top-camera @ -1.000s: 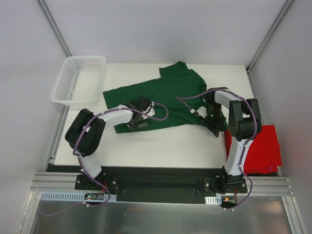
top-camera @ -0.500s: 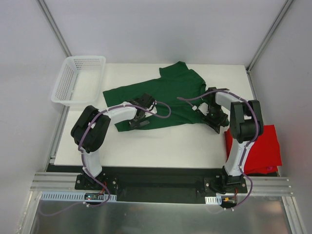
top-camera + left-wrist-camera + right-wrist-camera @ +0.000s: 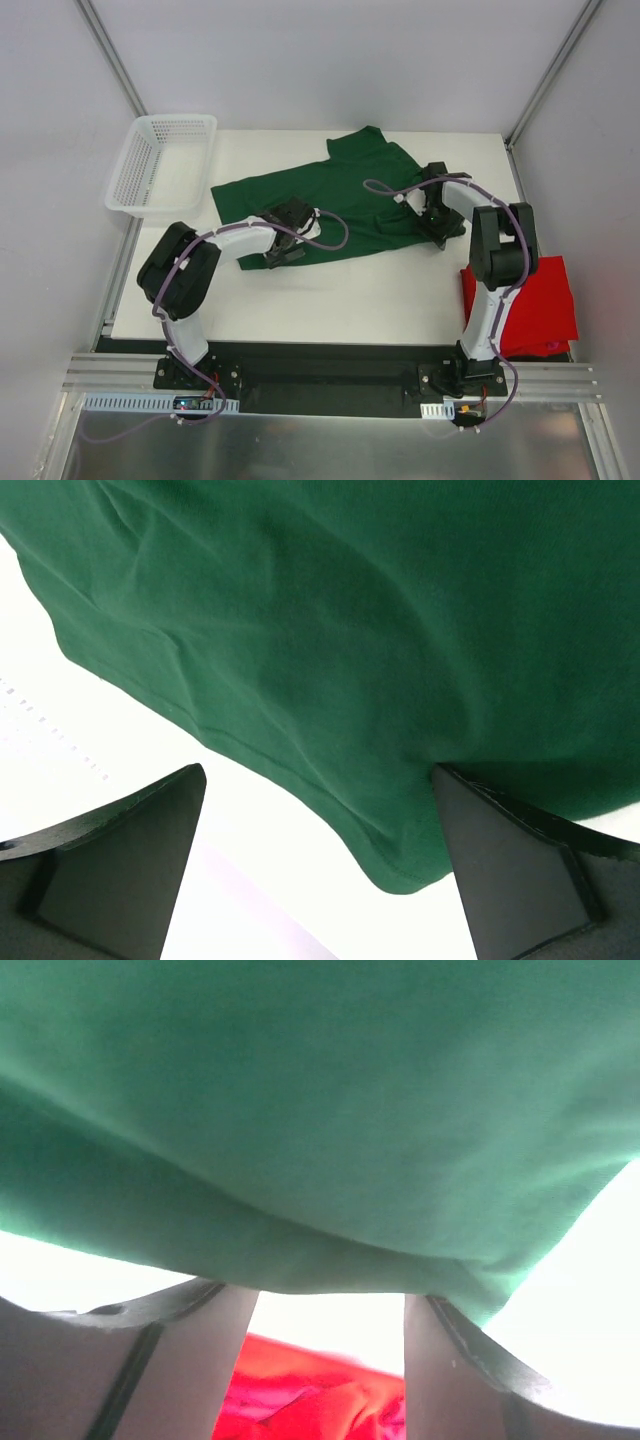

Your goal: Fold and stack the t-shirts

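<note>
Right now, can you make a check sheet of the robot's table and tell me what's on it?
Surface: white table, no spills seen.
Job's things: green t-shirt spread out, rumpled, unfolded, far middle; red t-shirt at near right, apart from it; not stacked.
Clutter: white mesh basket, far left corner.
Fingers: left fingers open, straddling the green t-shirt's near hem; right fingers open at its right edge.
Cables: purple cables loop off both arms above the green t-shirt; no snag seen.
Surroundings: grey walls, metal rail at the near edge.

Bright, even light keeps the top view sharp and softly shadowed; the right wrist view is blurred, the table (image 3: 600,1290) glaring white.
</note>
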`<act>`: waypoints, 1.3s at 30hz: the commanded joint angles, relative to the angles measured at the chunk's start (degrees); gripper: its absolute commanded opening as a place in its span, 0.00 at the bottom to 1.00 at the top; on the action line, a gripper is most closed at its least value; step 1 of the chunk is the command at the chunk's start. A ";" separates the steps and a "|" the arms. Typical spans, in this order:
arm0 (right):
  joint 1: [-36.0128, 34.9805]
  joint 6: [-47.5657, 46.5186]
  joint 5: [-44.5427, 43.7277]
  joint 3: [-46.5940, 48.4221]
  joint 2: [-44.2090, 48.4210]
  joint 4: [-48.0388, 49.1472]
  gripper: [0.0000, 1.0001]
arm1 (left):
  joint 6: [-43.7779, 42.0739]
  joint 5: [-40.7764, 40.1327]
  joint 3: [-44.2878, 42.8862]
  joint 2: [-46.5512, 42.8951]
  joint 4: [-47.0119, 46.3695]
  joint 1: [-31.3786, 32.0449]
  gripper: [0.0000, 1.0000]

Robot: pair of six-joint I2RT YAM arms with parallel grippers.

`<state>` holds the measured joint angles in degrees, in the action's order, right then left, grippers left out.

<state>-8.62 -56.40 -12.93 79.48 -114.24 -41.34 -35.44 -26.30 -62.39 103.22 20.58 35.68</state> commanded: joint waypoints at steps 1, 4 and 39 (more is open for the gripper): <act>-0.08 0.77 0.01 4.27 -4.06 8.65 0.62 | 1.60 1.35 4.38 -0.56 2.89 0.09 0.99; -0.25 -0.02 -0.69 6.03 -6.08 9.17 0.62 | 1.87 0.99 4.91 -1.53 2.89 0.09 0.99; -1.66 -1.60 -1.66 5.24 8.76 0.92 0.01 | 2.48 0.20 4.21 -0.21 3.06 0.97 0.99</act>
<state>-10.35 -58.54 -17.47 83.53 -114.34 -33.56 -34.85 -27.68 -59.13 100.86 19.38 36.07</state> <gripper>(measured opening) 0.031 0.992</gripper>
